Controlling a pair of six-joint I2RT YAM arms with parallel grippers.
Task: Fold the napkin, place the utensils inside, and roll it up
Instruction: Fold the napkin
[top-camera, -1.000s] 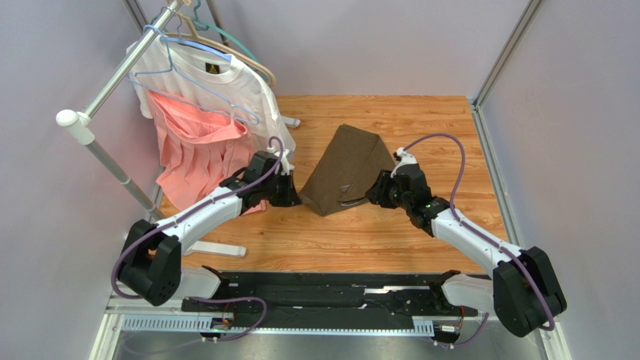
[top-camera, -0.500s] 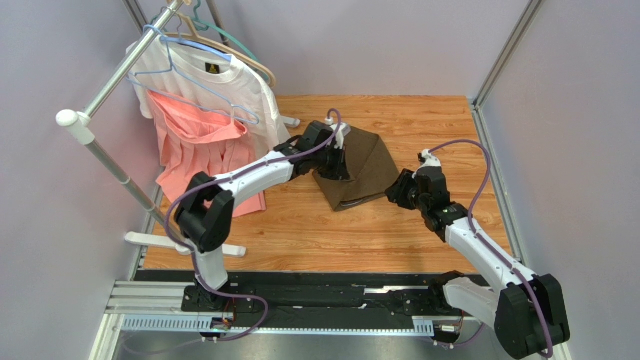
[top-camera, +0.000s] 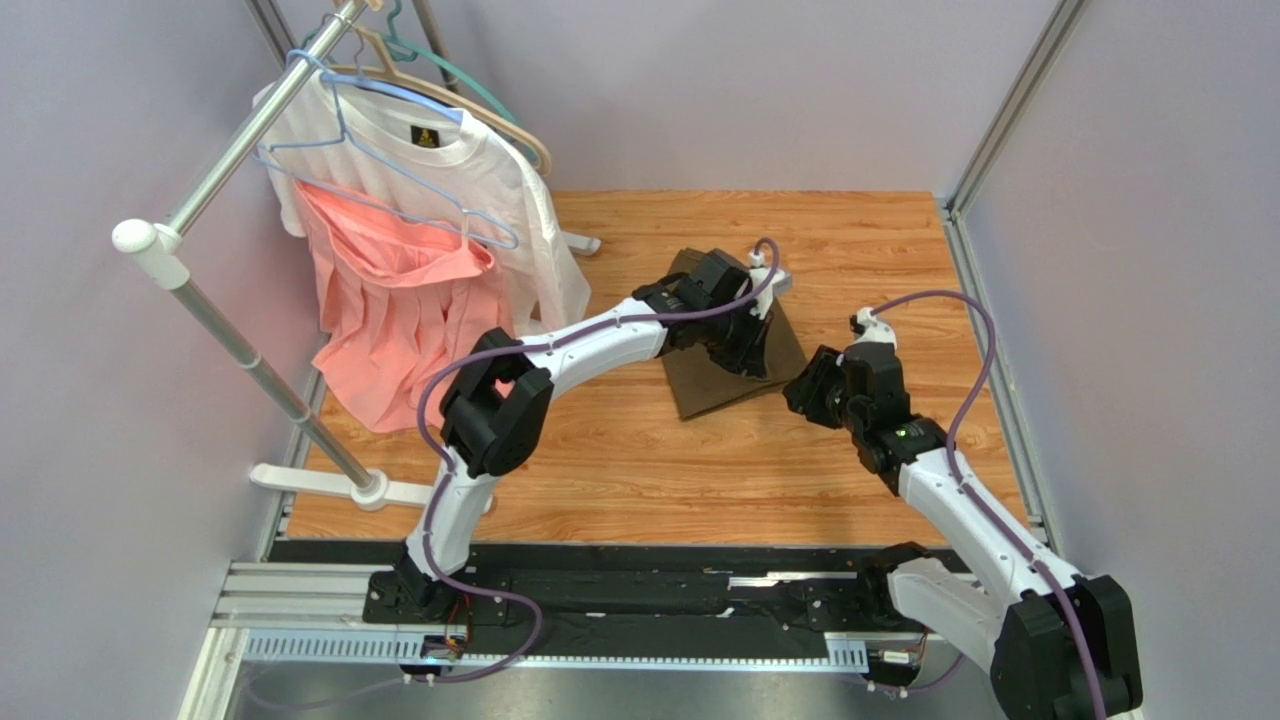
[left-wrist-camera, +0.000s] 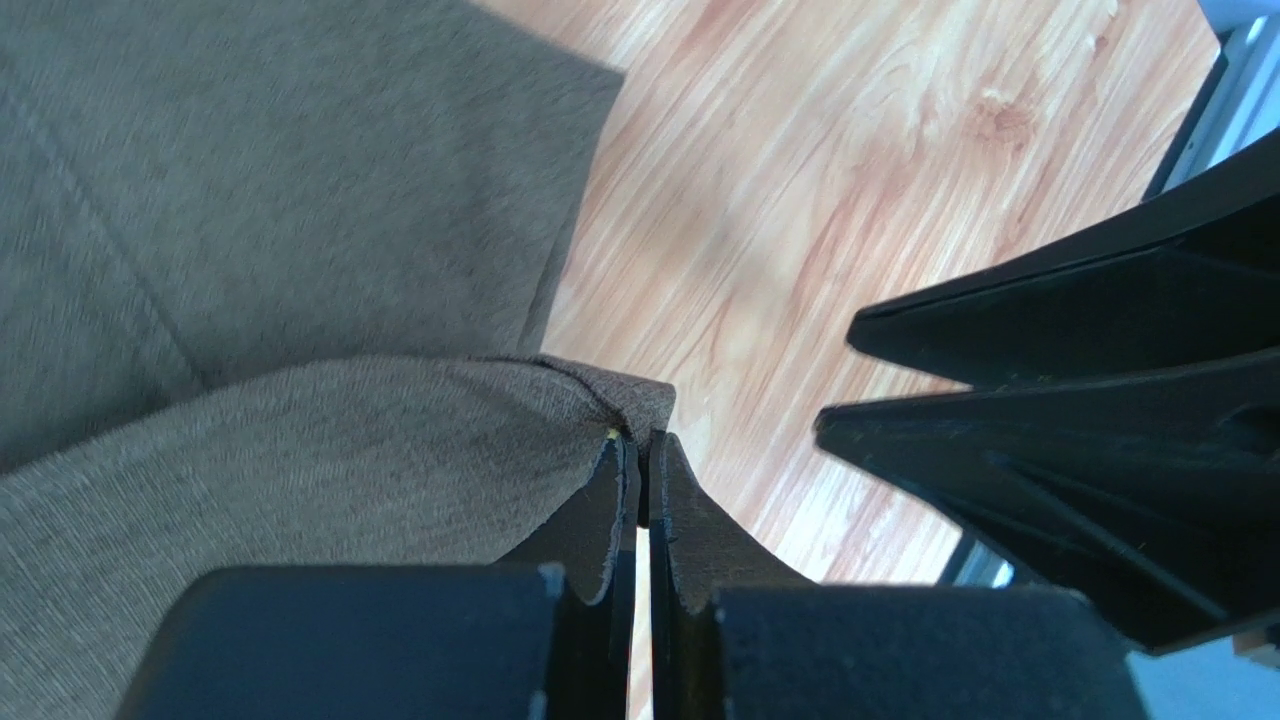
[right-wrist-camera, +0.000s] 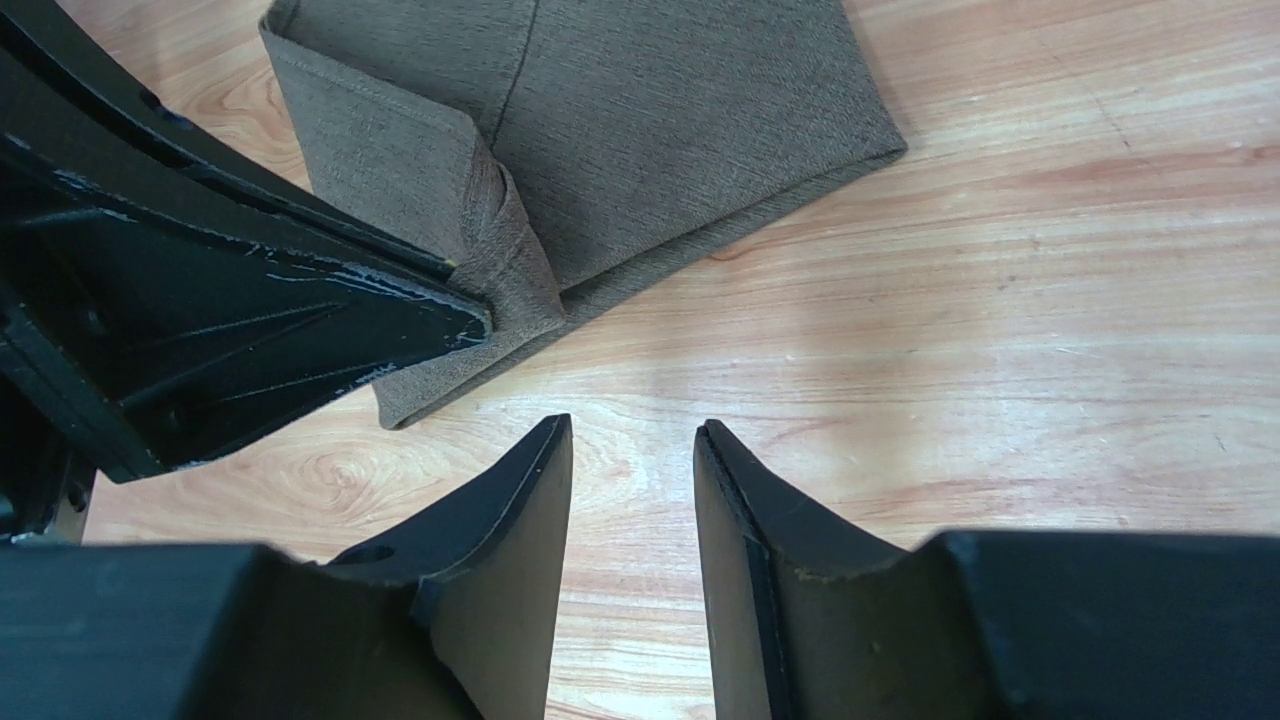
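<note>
My left claw (left-wrist-camera: 637, 450) is pinched shut on a napkin (left-wrist-camera: 271, 210) corner, folded over its lower layer mid-desk (top-camera: 631, 465). Right claw (right-wrist-camera: 631, 443) hangs parted and empty, just beside. I judge the fold is in progress (no utensils in view); loading and rolling are not yet done.

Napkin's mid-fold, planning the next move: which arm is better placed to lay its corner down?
Left: the left gripper is shut on a corner of the napkin; the right gripper hangs open nearby.
</note>
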